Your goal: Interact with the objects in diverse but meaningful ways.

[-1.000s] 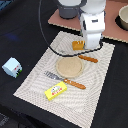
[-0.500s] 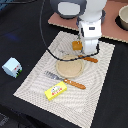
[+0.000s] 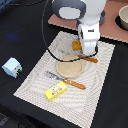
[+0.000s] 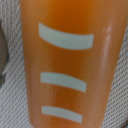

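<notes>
Tool (image 3: 86, 51) low over bread loaf (image 4: 70, 65)

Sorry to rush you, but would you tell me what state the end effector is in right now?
End effector: low over the bread loaf; open or closed cannot be told, as its fingers are not visible.

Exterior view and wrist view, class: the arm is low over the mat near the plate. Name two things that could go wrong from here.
1. The bread loaf fills the wrist view, so the end effector is very close; descending further might press it into the mat.
2. The plate and knife lie right beside the arm, so a sideways move could knock them.
</notes>
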